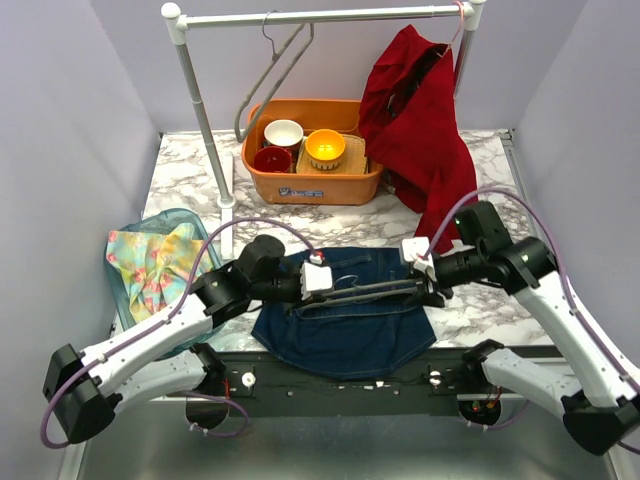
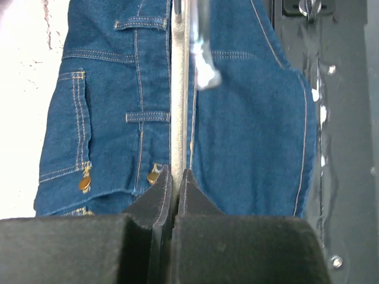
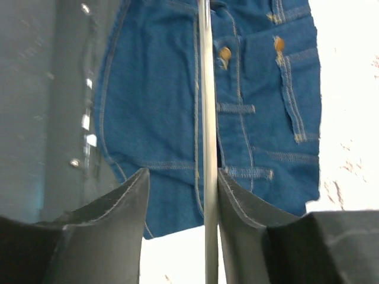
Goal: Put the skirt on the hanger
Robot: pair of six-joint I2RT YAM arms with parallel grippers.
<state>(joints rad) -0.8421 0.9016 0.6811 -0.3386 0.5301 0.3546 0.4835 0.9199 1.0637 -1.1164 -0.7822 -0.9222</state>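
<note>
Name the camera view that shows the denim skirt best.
Top external: the denim skirt appears in full outline, spread flat. Left wrist and right wrist each show only a close-up part, pockets and buttons, crossed by the hanger bar.

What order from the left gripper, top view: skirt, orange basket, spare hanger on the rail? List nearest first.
1. Skirt, directly beneath the left gripper.
2. Orange basket, behind it.
3. Spare hanger, farthest, up on the back rail.

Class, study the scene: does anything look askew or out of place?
The red garment hangs bunched and lopsided from the right end of the white rail, its tail trailing onto the marble tabletop. The blue denim skirt overhangs that tabletop's near edge.
</note>
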